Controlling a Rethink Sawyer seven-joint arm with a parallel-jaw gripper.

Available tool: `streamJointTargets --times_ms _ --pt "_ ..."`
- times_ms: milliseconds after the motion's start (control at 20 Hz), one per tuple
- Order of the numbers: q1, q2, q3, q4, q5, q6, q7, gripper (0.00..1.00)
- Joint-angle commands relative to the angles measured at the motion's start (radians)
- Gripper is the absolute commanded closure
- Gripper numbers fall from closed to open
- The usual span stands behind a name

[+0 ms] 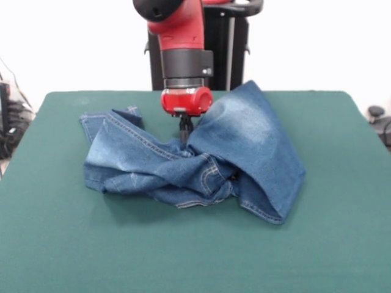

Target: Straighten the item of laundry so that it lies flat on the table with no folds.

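Your pincer (185, 126) sits down in the jeans (201, 155); it's clenched. Jeans bunched, folded, mid-table (183, 256), one part raised at the pincer.

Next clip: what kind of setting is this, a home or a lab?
Probably a lab or test bench: a red robot arm on a black stand, one green-topped table holding only crumpled jeans, and bare white walls.
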Motion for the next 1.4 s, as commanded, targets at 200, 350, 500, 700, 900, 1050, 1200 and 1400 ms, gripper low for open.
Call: streamJointTargets --times_ms 200,350,500,700,900,1050,1200,1400 --pt "0.047 0.007 0.256 0.189 -0.104 0.002 -0.073 1.0" --pt "0.031 0.007 0.262 0.236 -0.105 -0.032 -0.119 1.0" --pt "0.005 0.034 0.275 0.256 -0.079 -0.076 -0.188 1.0" --pt "-0.022 0.083 0.293 0.255 -0.041 -0.123 -0.261 1.0" --pt "-0.024 0.102 0.297 0.261 -0.027 -0.14 -0.282 1.0" --pt "-0.017 0.094 0.3 0.272 -0.049 -0.139 -0.264 1.0" --pt "-0.009 0.085 0.303 0.287 -0.06 -0.138 -0.251 1.0" --pt "-0.007 0.084 0.311 0.302 -0.062 -0.15 -0.253 1.0"
